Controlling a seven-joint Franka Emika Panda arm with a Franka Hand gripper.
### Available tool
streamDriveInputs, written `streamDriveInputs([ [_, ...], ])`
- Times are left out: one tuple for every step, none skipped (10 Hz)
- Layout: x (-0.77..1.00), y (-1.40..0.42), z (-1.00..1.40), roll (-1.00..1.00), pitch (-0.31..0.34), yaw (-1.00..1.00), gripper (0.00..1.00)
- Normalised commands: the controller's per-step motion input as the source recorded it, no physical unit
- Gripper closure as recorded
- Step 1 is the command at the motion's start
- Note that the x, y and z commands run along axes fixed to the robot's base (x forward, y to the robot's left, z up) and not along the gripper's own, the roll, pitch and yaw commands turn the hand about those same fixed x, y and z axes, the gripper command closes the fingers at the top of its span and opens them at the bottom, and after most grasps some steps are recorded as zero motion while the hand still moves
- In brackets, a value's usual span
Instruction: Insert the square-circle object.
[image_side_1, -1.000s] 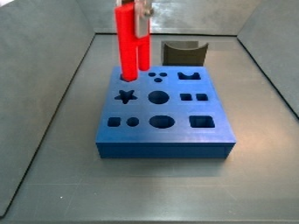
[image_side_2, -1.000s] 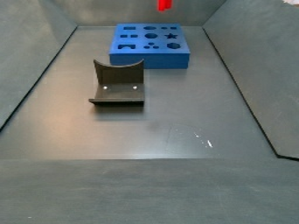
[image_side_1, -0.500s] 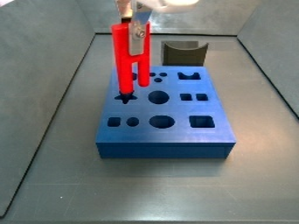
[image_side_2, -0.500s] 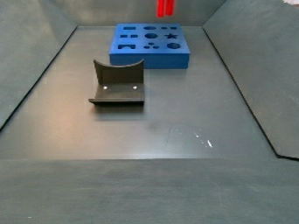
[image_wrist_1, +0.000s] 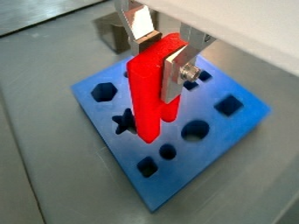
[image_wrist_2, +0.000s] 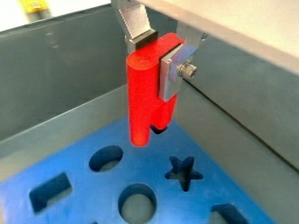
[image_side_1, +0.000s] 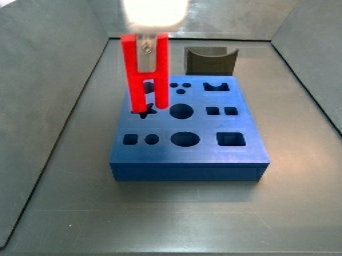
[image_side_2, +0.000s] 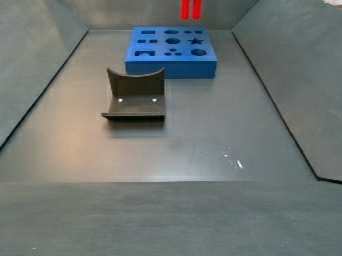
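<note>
The square-circle object (image_side_1: 144, 75) is a bright red peg of two joined bars. It hangs upright in my gripper (image_side_1: 151, 15), which is shut on its upper end. Its lower end is just above the front-left part of the blue board (image_side_1: 187, 160), near the star-shaped hole (image_side_1: 140, 113). In both wrist views the silver fingers clamp the peg (image_wrist_1: 149, 96) (image_wrist_2: 142, 96) from two sides, with the gripper (image_wrist_1: 158, 54) (image_wrist_2: 158, 54) above the board (image_wrist_1: 187, 162) (image_wrist_2: 87, 184). In a side view only the peg's lower end (image_side_2: 191, 10) shows, above the board (image_side_2: 171, 68).
The dark grey fixture (image_side_1: 210, 60) (image_side_2: 134, 95) stands on the floor beyond the board, and it also shows in a wrist view (image_wrist_1: 114, 31). The board has several holes of different shapes. Grey walls (image_side_1: 80, 90) enclose the floor.
The gripper has moved down with the red peg, bringing its lower end closer to the board near the star hole. The grip has not changed.
</note>
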Motion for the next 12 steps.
streamDriveInputs([
  [-0.02,-0.28,-0.55,0.1,0.034,-0.89,1.0],
  [-0.24,-0.35,-0.37,0.16,0.087,-0.69,1.0],
  [-0.4,-0.15,-0.28,0.08,0.016,-0.4,1.0],
  [-0.13,0.0,-0.23,0.05,0.0,0.0,1.0],
  [0.0,0.0,-0.31,0.07,0.0,0.0,1.0],
  [0.0,0.0,-0.4,0.07,-0.023,0.0,1.0],
  [0.05,-0.01,-0.52,0.0,-0.006,0.0,1.0],
  [0.2,-0.01,-0.49,0.0,0.0,0.0,1.0],
  [0.27,-0.07,-0.43,0.0,0.036,0.0,1.0],
  [0.24,-0.11,-0.4,0.0,0.029,0.0,1.0],
  [0.0,-0.14,-0.34,0.0,0.0,0.04,1.0],
  [0.0,-0.15,-0.34,0.0,-0.014,0.1,1.0],
])
